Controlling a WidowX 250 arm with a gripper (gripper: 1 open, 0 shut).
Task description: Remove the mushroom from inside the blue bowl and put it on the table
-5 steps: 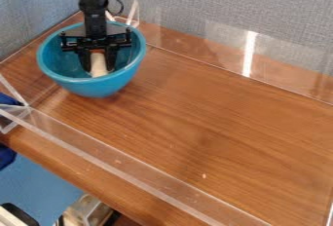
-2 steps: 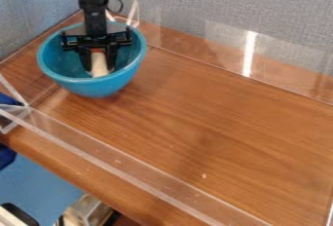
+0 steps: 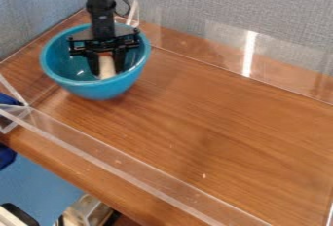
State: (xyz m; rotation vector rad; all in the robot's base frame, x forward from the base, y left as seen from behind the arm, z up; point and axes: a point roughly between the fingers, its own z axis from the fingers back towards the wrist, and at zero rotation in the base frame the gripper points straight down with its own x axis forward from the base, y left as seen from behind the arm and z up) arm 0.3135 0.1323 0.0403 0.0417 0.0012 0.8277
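The blue bowl stands at the back left of the table. My gripper points straight down into the bowl from above, its black crossbar level with the rim. It is shut on the mushroom. The mushroom's cream-white stalk shows between the fingers, inside the bowl and low against its inner wall. The fingers hide most of its cap. I cannot tell whether the mushroom still touches the bowl.
Low clear acrylic walls edge the table, one along the front and one at the back right. A grey fabric wall rises behind the bowl. Bare wood stretches right of the bowl.
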